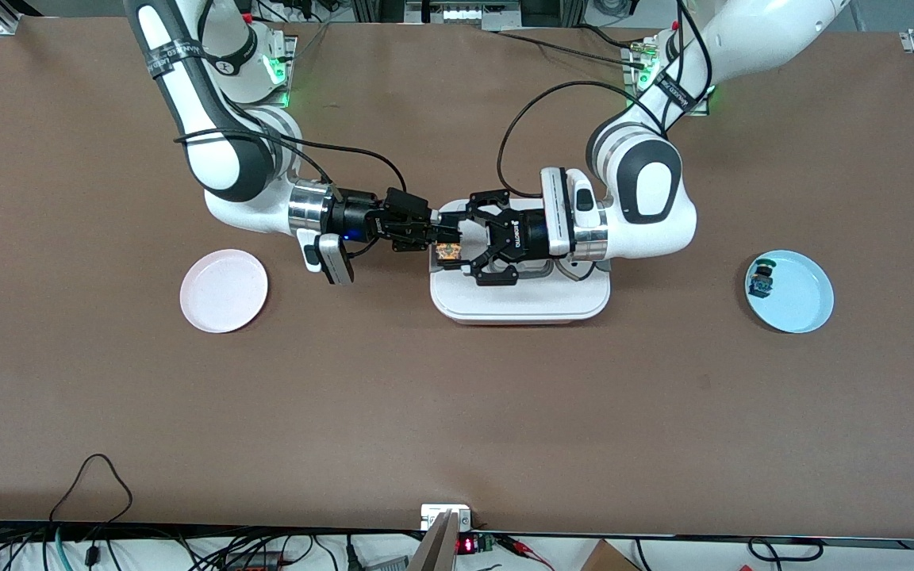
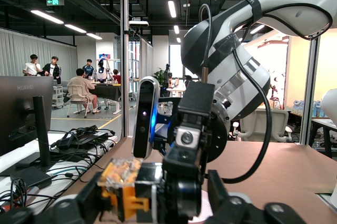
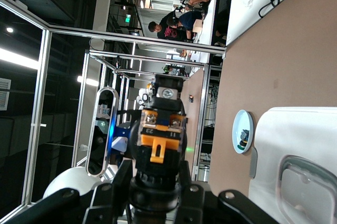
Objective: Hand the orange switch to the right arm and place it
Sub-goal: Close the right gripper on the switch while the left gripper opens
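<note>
Over table centre, both arms meet horizontally; right jaws (image 1: 451, 233) grip orange switch (image 1: 447, 252), left jaws (image 1: 479, 247) seemingly parted.

A white rectangular tray (image 1: 520, 305) sits at the centre of the brown table (image 1: 457, 396). A pink plate (image 1: 224, 290) lies at middle left of the frame. At middle right, a light blue plate (image 1: 798, 297) carries a small dark part with blue-green colouring (image 1: 761, 277) near its left rim.
</note>
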You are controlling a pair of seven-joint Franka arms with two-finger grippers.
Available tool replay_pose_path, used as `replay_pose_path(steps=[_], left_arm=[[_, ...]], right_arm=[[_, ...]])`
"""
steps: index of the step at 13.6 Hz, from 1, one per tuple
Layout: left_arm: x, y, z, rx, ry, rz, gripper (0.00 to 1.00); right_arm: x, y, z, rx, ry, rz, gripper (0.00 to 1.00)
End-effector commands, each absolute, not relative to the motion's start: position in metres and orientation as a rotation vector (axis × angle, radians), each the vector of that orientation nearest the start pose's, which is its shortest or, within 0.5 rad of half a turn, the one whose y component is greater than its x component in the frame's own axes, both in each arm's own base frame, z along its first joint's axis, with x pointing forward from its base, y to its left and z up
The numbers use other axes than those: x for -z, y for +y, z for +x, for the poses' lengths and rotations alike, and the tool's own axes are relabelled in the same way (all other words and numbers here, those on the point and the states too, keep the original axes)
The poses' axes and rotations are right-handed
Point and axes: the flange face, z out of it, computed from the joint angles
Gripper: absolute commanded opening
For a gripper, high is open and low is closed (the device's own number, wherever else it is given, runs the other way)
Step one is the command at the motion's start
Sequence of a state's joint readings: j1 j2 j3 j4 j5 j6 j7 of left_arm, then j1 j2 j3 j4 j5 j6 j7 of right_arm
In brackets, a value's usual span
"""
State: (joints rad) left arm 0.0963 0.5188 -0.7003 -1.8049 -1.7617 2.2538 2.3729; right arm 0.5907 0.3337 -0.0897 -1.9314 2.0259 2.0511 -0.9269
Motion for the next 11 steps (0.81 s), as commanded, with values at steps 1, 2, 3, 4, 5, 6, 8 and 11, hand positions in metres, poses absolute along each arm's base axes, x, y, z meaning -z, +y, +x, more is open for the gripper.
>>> replay_pose_path(steps=[1,2,3,4,5,6,8,11], left_arm=[[-0.356,-0.364,0.563,-1.275,-1.116,1.293,1.0],[-0.357,-0.364,0.563,-1.27,-1.111,1.294,1.0],[-0.358,-0.361,0.564,-1.265,-1.101,1.3,1.0],[-0.359,-0.357,0.567,-1.266,-1.095,1.305,1.0],[-0.359,-0.354,0.569,-1.267,-1.092,1.304,1.0],[-0.359,-0.354,0.569,-1.265,-1.094,1.304,1.0],[-0.359,-0.352,0.57,-1.249,-1.078,1.306,1.0],[-0.36,-0.343,0.575,-1.232,-1.057,1.278,1.0]], right_arm=[[-0.366,0.356,0.545,0.241,0.01,-1.576,0.0],[-0.367,0.356,0.546,0.244,0.008,-1.574,0.0],[-0.367,0.354,0.547,0.244,0.011,-1.573,0.0],[-0.367,0.353,0.547,0.246,0.01,-1.575,0.0],[-0.367,0.353,0.548,0.245,0.012,-1.574,0.0],[-0.368,0.349,0.551,0.249,0.017,-1.574,0.0],[-0.369,0.331,0.561,0.24,0.032,-1.567,0.0],[-0.371,0.302,0.572,0.217,-0.017,-1.569,0.0]])
